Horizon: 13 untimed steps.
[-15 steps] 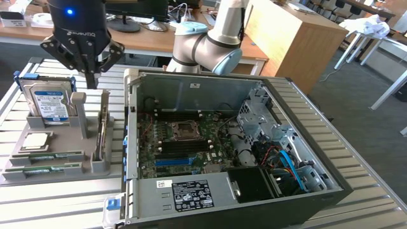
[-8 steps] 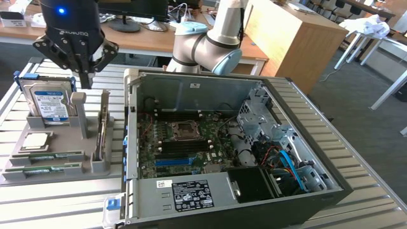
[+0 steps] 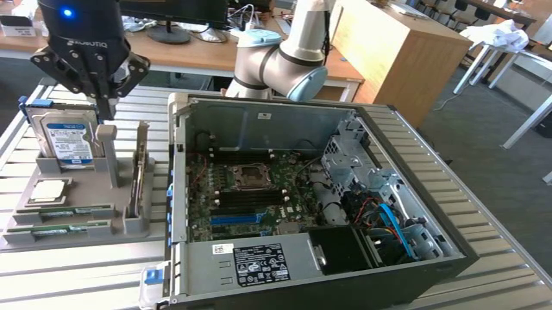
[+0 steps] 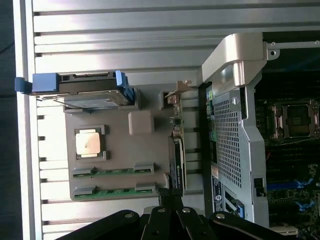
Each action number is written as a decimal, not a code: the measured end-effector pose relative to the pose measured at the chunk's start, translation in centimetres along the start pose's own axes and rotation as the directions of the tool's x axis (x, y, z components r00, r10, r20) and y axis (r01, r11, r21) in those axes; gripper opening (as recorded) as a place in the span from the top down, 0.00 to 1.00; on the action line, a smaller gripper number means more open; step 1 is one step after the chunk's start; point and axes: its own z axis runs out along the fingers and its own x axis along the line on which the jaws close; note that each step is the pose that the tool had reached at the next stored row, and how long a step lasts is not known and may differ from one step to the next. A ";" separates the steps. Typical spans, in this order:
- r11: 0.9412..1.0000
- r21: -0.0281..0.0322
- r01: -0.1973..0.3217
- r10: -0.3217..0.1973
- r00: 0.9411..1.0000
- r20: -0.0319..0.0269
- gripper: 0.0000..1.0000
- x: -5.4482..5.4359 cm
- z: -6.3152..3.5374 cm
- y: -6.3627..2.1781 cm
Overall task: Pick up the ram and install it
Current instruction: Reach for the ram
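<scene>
Two ram sticks lie flat in slots of the grey holder tray (image 3: 52,240), the nearer stick (image 3: 62,228) and the one behind it (image 3: 66,210). In the wrist view the same green sticks show as one ram (image 4: 113,171) and another ram (image 4: 114,191). My gripper (image 3: 105,113) hangs high over the tray's back part, beside the upright hard drive, well above the sticks. Its black fingers (image 4: 170,196) are shut together with nothing between them.
On the tray stand a blue-edged hard drive (image 3: 67,139), a silver processor chip (image 3: 49,189) and an upright expansion card (image 3: 136,181). The open computer case (image 3: 405,129) with its motherboard (image 3: 250,194) fills the exterior view's right. The arm's base joint (image 3: 280,68) stands behind the case.
</scene>
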 end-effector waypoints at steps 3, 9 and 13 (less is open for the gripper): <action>1.000 0.000 0.000 0.000 1.000 0.000 0.90 0.6 0.00 -0.04; 1.000 0.000 0.000 0.000 1.000 0.000 0.90 1.7 0.00 -0.13; 1.000 0.000 0.000 0.000 1.000 0.000 0.90 2.4 0.02 -0.18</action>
